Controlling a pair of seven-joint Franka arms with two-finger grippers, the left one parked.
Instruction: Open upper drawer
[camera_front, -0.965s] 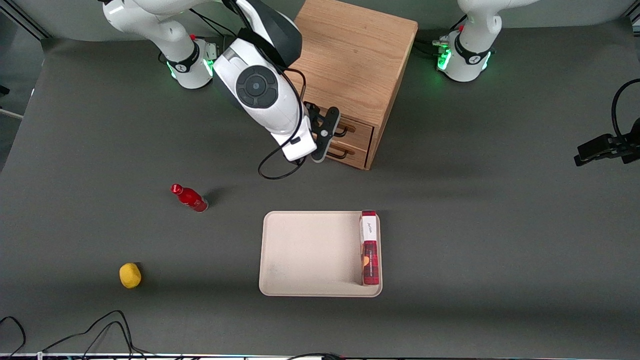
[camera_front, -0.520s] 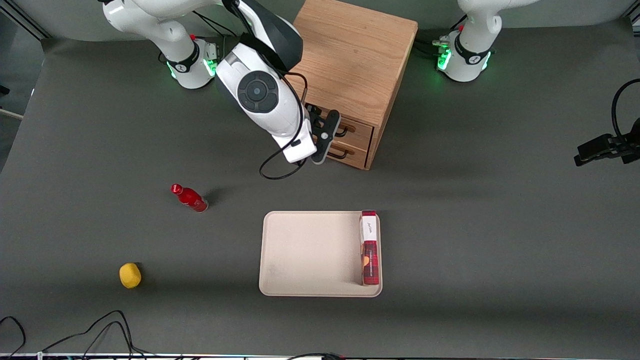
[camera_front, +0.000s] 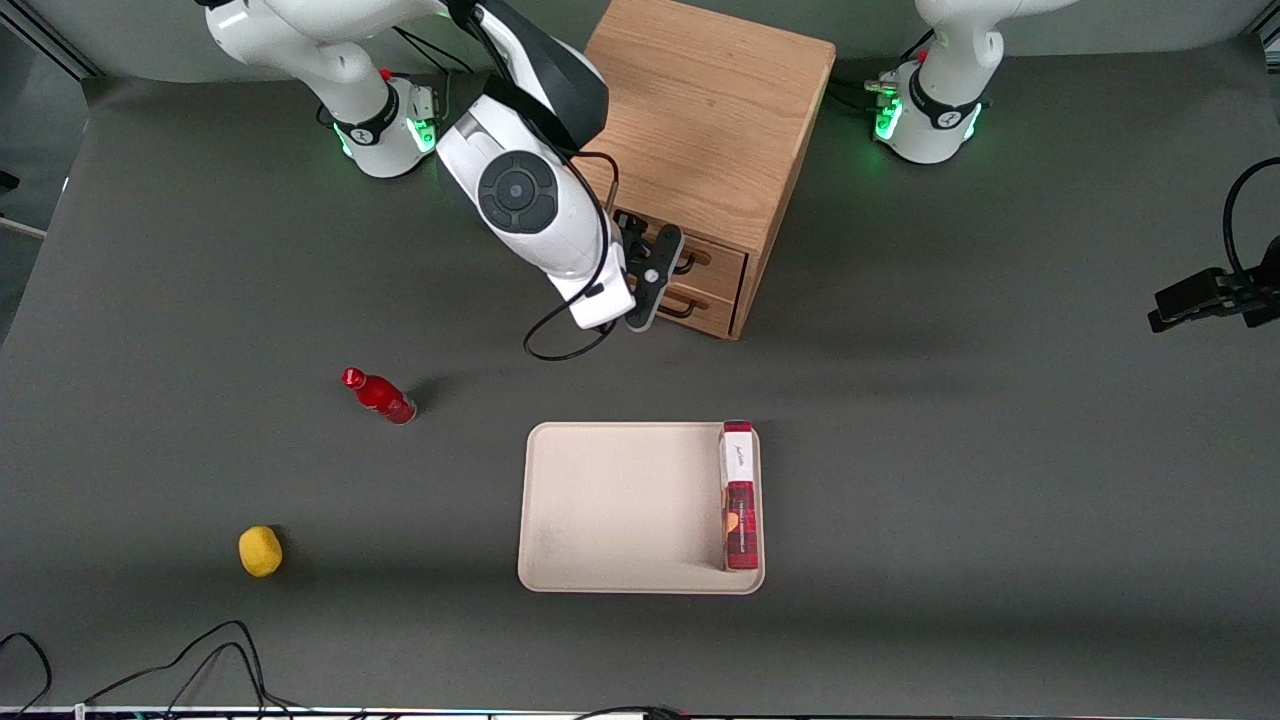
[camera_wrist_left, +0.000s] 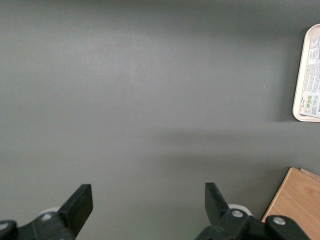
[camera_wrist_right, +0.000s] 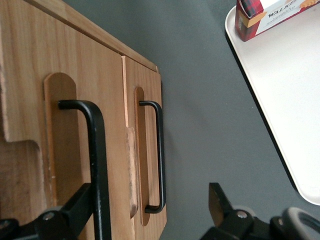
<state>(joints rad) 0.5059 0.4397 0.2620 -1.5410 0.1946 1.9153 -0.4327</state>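
Note:
The wooden cabinet stands near the arm bases, with its two drawers facing the front camera. The upper drawer looks shut, and its black wire handle shows close in the right wrist view. The bottom drawer with its matching handle sits just beneath it. My right gripper hangs in front of the drawer fronts, at the working arm's end of the handles. It is open and empty. The upper handle's bar runs just inside one fingertip.
A beige tray lies nearer the front camera, with a red biscuit box along one edge; both show in the right wrist view. A red bottle and a yellow fruit lie toward the working arm's end. Cables trail at the table's front edge.
The right arm's wrist and gripper have barely moved. The drawers and other objects have not moved.

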